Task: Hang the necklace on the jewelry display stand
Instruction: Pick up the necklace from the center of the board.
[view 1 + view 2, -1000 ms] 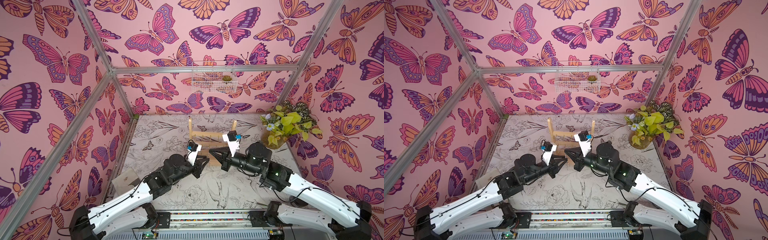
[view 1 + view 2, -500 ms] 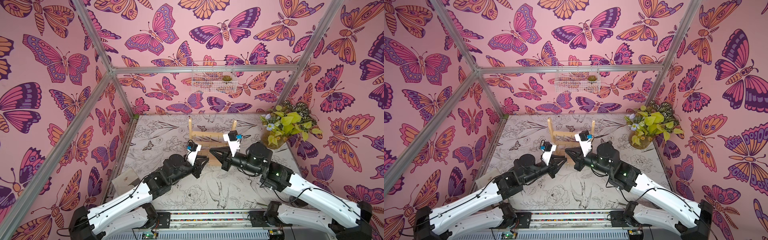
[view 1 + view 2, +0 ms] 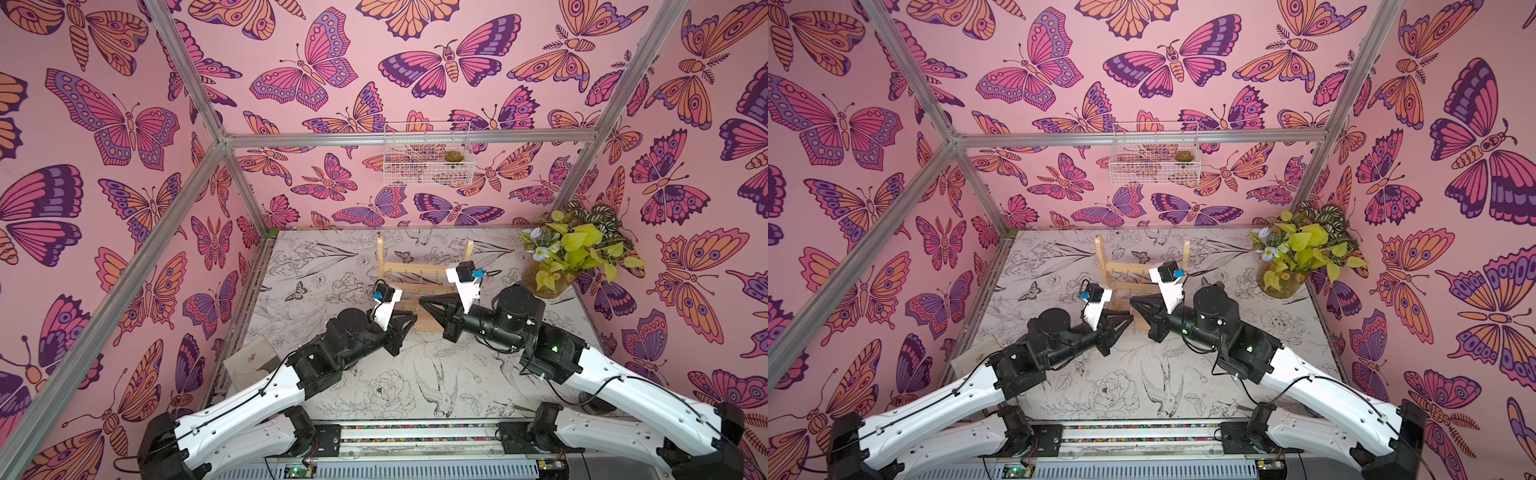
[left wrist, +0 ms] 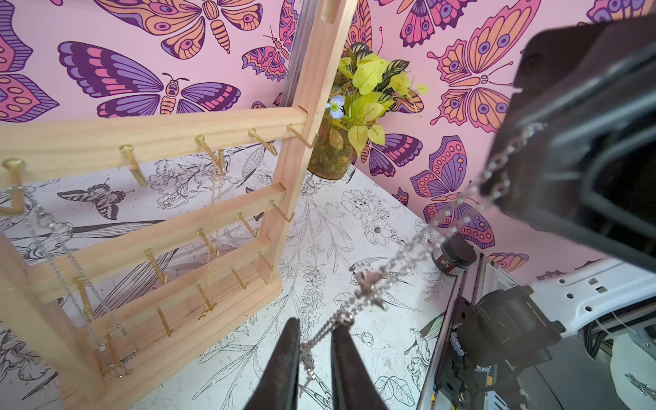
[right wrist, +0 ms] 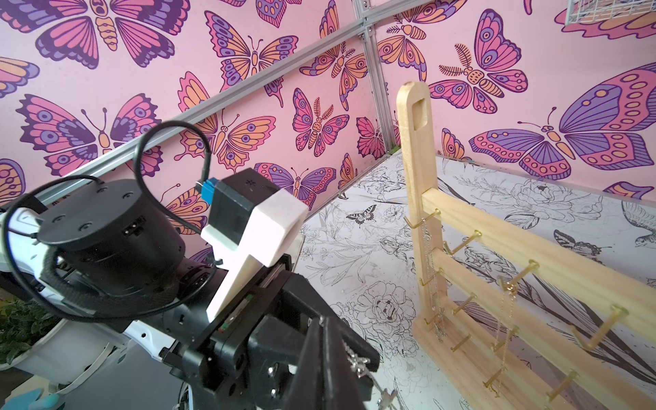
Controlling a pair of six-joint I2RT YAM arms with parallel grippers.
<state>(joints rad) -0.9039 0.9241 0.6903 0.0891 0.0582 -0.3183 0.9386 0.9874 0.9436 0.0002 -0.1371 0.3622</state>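
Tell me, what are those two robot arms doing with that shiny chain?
They are getting ready to hang it up. The right gripper is shut on the silver necklace, which stretches across to the left gripper and runs between its slightly parted fingers. They hold it just in front of the wooden jewelry display stand, not on a hook yet. A thin gold chain and a second silver chain already hang there.
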